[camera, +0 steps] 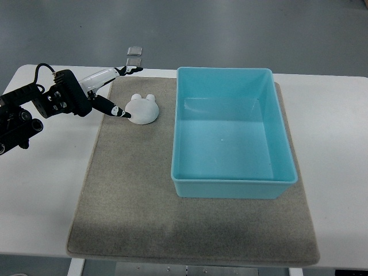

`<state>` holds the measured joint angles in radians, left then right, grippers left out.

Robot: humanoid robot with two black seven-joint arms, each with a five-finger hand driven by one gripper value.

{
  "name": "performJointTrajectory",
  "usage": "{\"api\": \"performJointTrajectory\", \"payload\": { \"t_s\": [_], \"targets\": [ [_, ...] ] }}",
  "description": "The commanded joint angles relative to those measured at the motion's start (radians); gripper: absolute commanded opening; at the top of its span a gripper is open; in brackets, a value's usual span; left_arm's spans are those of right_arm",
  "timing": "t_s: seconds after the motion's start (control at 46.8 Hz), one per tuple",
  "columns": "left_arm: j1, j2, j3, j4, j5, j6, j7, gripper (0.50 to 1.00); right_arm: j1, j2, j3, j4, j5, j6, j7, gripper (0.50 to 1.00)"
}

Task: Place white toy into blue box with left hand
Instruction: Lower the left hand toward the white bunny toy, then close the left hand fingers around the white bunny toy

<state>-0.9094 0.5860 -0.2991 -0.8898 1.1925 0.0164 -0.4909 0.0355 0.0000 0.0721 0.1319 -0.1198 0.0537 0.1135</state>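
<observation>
White toy (142, 108) is sitting on the grey mat (132, 195), just left of the blue box (232, 192), not touching it. Its two small ears are pointing toward the far edge. I'm reaching in from the left with my left hand (109, 92), arm crossing the white surface (40, 190). Fingers are spread and gripping nothing: one white finger (103, 76) is pointing out past the far side of the toy, and a dark-tipped finger (114, 109) is ending right at the toy's left edge, at or near contact; can't tell if it's actually touching. Box is sitting open side up on the right part of the mat, nothing in it. Two small clear squares (134, 54) are lying at the far edge of the surface, just beyond my fingertips. Right hand isn't showing.
</observation>
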Motion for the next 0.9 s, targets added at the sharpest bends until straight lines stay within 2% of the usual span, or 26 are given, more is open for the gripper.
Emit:
{"api": "performJointTrajectory", "payload": {
  "t_s": [0.0, 0.641, 0.876],
  "targets": [
    [0.000, 0.000, 0.000, 0.000, 0.021, 0.000, 0.000, 0.992, 0.000, 0.000, 0.000, 0.000, 0.000, 0.000, 0.000, 0.936],
    [-0.011, -0.018, 0.026, 0.000, 0.127, 0.023, 0.002, 0.986, 0.000, 0.000, 0.000, 0.000, 0.000, 0.000, 0.000, 0.936],
    [-0.011, -0.060, 0.028, 0.020, 0.128, 0.025, 0.002, 0.981, 0.000, 0.000, 0.000, 0.000, 0.000, 0.000, 0.000, 0.936]
  ]
}}
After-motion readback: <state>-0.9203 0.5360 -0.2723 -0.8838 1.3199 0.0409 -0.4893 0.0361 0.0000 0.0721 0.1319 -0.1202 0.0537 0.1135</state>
